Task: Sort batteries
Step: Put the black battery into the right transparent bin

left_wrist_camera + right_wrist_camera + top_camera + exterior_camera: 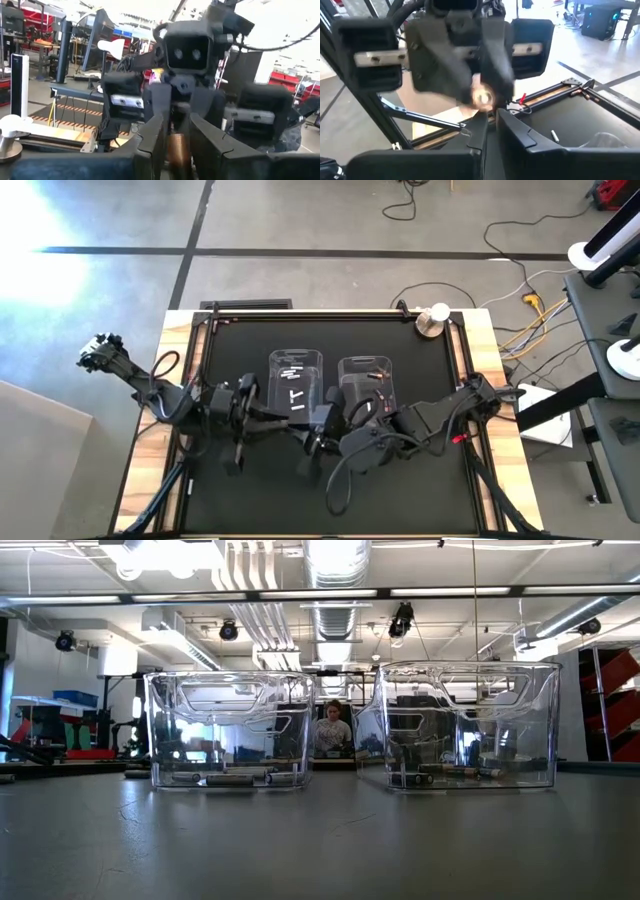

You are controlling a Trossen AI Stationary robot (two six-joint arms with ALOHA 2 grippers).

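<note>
Battery handoff between grippers, mid-table.
Left gripper (175, 145) pinches battery (176, 147), axis toward right gripper (490, 131), its fingers closed meeting its end.

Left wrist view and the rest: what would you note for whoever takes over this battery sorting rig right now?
Left gripper: jaws closed on a copper-toned battery, raised in front of the bins.
Right gripper: facing it tip to tip, jaws shut right at that battery; whether it has a grip cannot be told.
Done: white batteries lie in one clear bin, dark batteries in the other bin.
Left: finish this hand-over and drop the battery in its bin. A small pale cylinder on the mat may be another battery to sort.
</note>
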